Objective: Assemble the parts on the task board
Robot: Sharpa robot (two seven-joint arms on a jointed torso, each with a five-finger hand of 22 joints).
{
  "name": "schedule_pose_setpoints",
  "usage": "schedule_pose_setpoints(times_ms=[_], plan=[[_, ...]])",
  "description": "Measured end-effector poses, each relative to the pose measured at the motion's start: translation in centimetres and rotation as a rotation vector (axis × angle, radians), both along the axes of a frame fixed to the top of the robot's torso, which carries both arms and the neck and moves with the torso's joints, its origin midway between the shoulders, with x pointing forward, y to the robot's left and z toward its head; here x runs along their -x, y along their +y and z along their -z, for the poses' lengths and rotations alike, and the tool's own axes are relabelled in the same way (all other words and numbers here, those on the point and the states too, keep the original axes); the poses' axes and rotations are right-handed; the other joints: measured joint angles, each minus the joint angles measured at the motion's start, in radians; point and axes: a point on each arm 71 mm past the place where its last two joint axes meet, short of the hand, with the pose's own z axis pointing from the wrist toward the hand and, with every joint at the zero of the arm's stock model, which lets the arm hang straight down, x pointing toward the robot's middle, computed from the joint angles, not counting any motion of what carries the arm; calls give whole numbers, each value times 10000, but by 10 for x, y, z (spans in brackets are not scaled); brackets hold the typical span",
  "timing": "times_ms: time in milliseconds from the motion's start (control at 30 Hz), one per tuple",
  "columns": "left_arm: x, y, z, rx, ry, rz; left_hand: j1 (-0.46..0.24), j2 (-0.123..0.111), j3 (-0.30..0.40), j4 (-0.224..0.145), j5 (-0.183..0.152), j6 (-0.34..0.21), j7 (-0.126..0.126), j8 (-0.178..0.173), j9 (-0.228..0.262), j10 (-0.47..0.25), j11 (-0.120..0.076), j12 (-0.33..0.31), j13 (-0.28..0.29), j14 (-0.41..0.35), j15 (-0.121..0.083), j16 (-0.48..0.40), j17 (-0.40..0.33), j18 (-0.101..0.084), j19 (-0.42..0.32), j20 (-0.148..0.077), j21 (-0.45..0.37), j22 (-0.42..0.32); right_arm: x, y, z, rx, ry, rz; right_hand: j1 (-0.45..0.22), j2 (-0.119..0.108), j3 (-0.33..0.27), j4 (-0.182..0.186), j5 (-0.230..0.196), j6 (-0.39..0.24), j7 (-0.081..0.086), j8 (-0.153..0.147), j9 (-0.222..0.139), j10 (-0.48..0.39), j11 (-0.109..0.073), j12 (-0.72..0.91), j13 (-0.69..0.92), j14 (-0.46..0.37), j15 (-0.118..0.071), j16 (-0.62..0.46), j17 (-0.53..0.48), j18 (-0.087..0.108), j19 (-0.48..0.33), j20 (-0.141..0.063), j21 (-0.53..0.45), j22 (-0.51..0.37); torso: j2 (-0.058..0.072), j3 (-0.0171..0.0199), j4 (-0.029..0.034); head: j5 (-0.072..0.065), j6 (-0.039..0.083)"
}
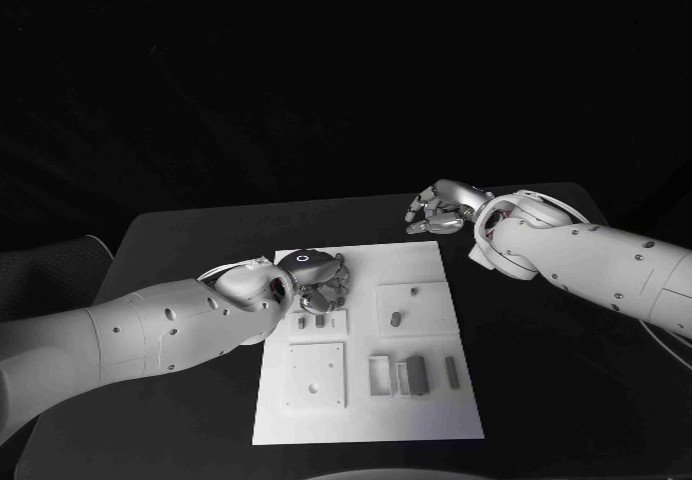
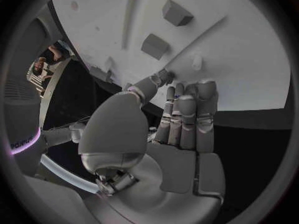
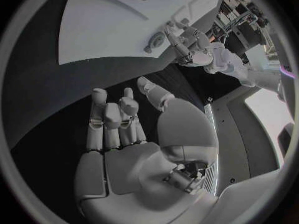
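Left hand (image 1: 320,282) low over the task board (image 1: 418,415), at its far left corner — fingers curled, thumb near the fingertips, holding nothing visible. Right hand (image 1: 438,212) parked off the board's far right corner, fingers loosely curled, empty. Parts (image 1: 417,372) grouped near the board's right edge, some standing in a shallow tray (image 1: 379,375). Best approached slowly — fingers spread before reaching, one part at a time.

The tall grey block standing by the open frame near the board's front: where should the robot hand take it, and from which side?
Probably from above, pinching the long flat faces of the grey block. It stands upright and narrow on the task board, with the frame close on one side and a thin part on the other, so fingers must slip into those gaps. The right robot hand is open, off the board.
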Motion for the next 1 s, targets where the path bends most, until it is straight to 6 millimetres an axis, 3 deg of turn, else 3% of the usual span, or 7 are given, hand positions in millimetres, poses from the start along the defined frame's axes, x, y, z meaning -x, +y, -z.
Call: schedule_pose_setpoints(times_ms=[1000], plan=[[-3,-3,4,-64,105,-115,-170,200,53,52,1,114,176,0,23,410,-58,-4,37,142,-33,37,-59,5,50,54,192,-3,1,3,0,-24,12,-80,0,0,0,0,0,-38,2,0,6,0,0,0,2,0,34,0,0,1,0,0,0,7,8,4,-1,-73,-59]])
